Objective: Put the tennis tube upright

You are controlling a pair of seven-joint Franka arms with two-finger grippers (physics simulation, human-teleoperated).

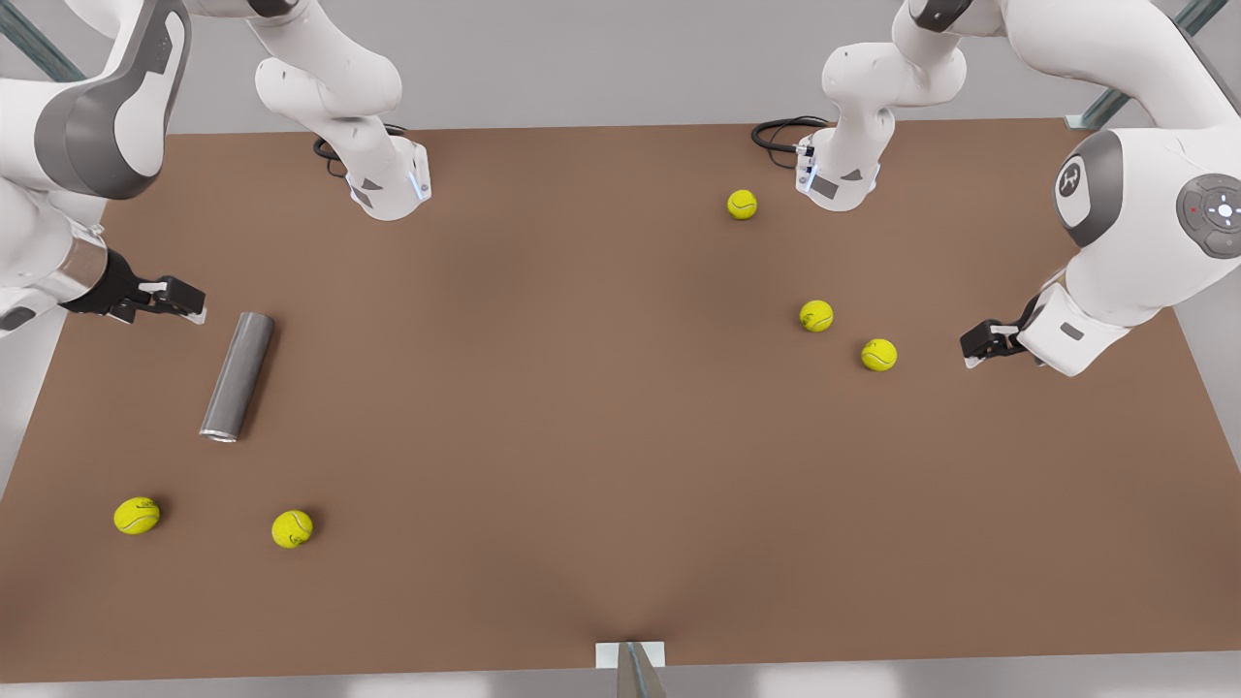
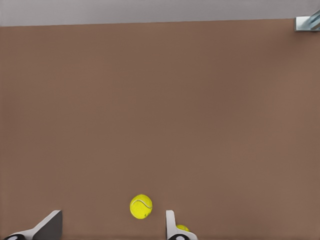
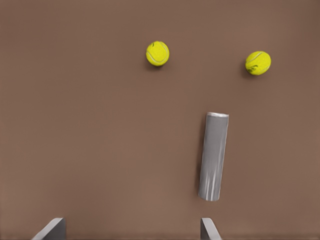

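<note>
The tennis tube (image 1: pixel 238 376) is a plain grey cylinder lying on its side on the brown table, at the front view's left. Its open end faces the near edge. My right gripper (image 1: pixel 179 296) hovers open just beyond the tube's far end, not touching it. From the right wrist view the tennis tube (image 3: pixel 214 156) lies off to one side of the open right gripper (image 3: pixel 131 230). My left gripper (image 1: pixel 979 344) waits open at the front view's right. The left gripper (image 2: pixel 110 227) has nothing between its fingers.
Two tennis balls (image 1: pixel 137 515) (image 1: pixel 292 528) lie near the table's front edge below the tube. Three more balls (image 1: pixel 742 204) (image 1: pixel 816 315) (image 1: pixel 878 355) sit at the right. The arm bases (image 1: pixel 388 184) (image 1: pixel 839 179) stand at the back. A post (image 1: pixel 635 669) marks the front edge.
</note>
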